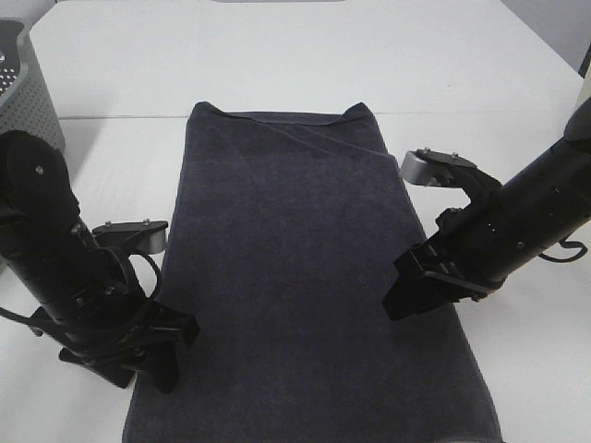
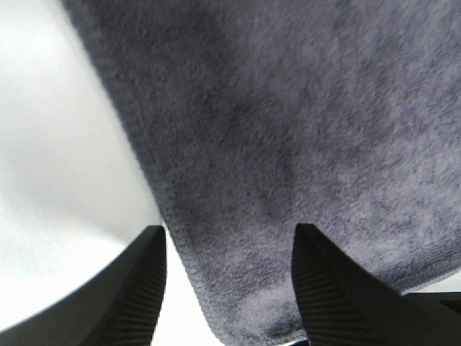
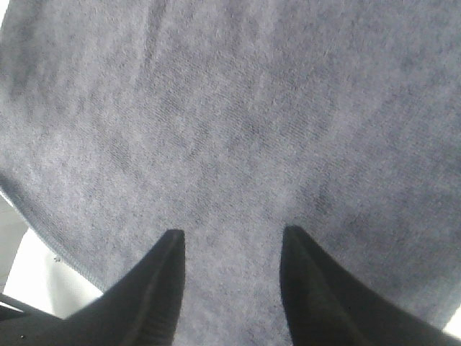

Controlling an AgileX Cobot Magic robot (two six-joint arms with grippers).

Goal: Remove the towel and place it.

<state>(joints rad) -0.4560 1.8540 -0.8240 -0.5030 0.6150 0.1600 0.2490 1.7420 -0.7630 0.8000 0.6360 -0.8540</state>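
Note:
The dark navy towel [image 1: 300, 268] lies spread flat on the white table [image 1: 305, 65], running from mid-table to the near edge. Its far corners are slightly folded. My left gripper [image 1: 171, 355] is open and hovers over the towel's near left hemmed edge; the left wrist view shows that hemmed edge and corner of the towel [image 2: 288, 144] between the fingers [image 2: 144, 281]. My right gripper [image 1: 406, 295] is open above the towel's right side; the right wrist view shows terry cloth [image 3: 238, 130] under both fingers [image 3: 162, 281]. Neither gripper holds anything.
A gray perforated basket [image 1: 26, 88] stands at the far left of the table. Bare white table surface surrounds the towel on the left, right and far side.

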